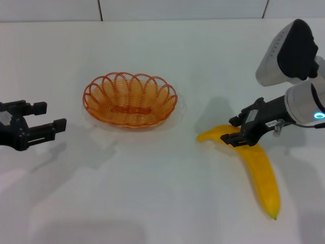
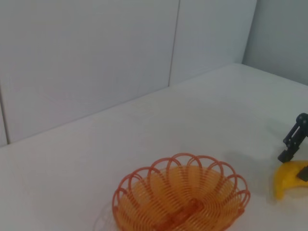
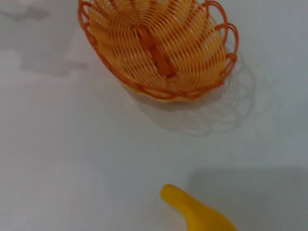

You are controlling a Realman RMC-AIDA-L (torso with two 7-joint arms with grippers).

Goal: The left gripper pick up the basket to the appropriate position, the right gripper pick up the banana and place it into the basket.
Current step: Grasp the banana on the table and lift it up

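Observation:
The orange wire basket (image 1: pixel 130 99) stands empty on the white table, left of centre; it also shows in the left wrist view as the basket (image 2: pixel 183 195) and in the right wrist view as the basket (image 3: pixel 159 48). My left gripper (image 1: pixel 50 118) hovers open at the table's left edge, a hand's width short of the basket. The yellow banana (image 1: pixel 261 168) lies flat at the right, stem end toward the basket. My right gripper (image 1: pixel 236 130) is closed on the banana's stem end, one finger on each side. From the left wrist I see the banana (image 2: pixel 287 179) with a black finger (image 2: pixel 292 140) beside it. The right wrist view shows only the banana's tip (image 3: pixel 195 211).
The white table (image 1: pixel 162 203) runs bare in front of the basket and between basket and banana. A white panelled wall (image 2: pixel 96 62) rises behind the table's far edge. The right arm's bulky white-silver wrist (image 1: pixel 304 104) stands above the right side.

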